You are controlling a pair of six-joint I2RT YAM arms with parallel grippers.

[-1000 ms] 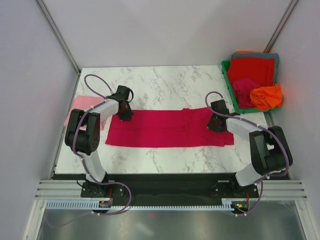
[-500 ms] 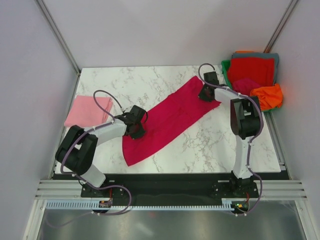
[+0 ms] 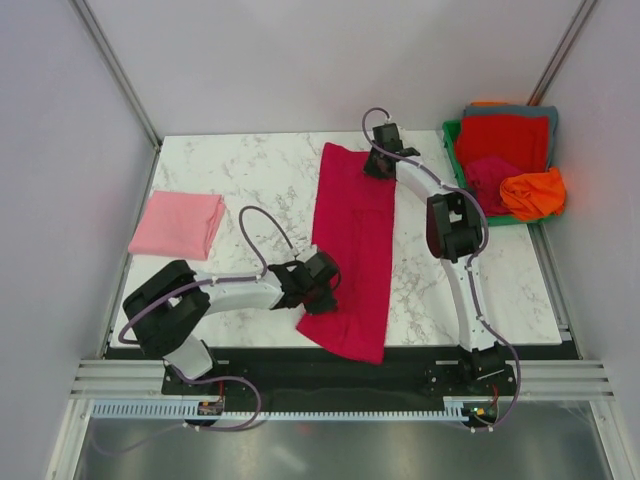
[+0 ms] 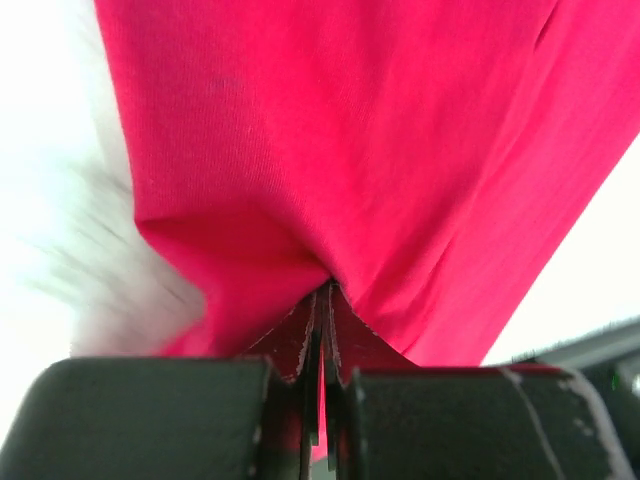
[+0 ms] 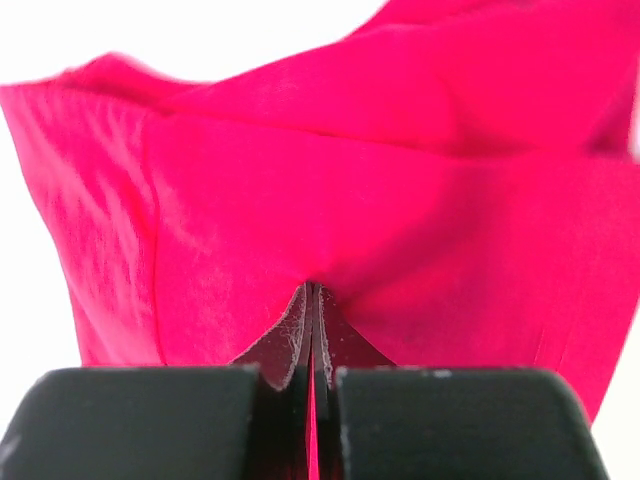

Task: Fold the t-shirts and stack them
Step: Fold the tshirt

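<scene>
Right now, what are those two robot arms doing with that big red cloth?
Both arms are holding one crimson t-shirt, laid out as a long strip. The left gripper pinches it near its near end and the right gripper pinches its far end, so it stretches front to back across the marble table. A folded pink shirt lies off to the left, and more shirts wait piled in the green bin at the far right.
</scene>
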